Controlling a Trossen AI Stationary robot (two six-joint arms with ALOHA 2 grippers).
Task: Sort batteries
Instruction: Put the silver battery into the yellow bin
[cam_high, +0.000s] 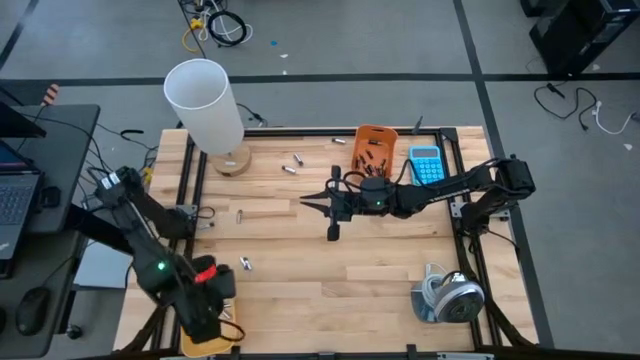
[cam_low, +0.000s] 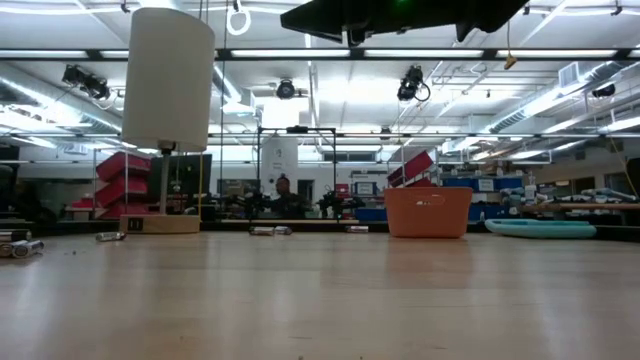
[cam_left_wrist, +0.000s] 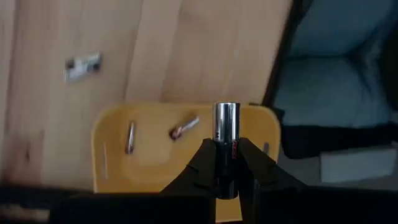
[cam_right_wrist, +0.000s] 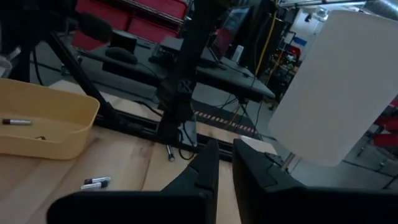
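- Left pincer (cam_left_wrist: 227, 163) hung over the yellow tray (cam_left_wrist: 155, 152) at the counter's (cam_high: 330, 270) near-left corner, clamped on a silvery battery (cam_left_wrist: 226, 134).
- Two cells (cam_left_wrist: 183, 127) lay in that tray; loose batteries (cam_high: 291, 164) dotted the counter.
- Right pincer (cam_right_wrist: 225, 163) hovered mid-counter, fingers narrowly apart, gripping nothing.
- Orange bin (cam_high: 375, 147) held dark cells.

Overhead, table-level, two wrist views — table (cam_high: 330, 290) shared.
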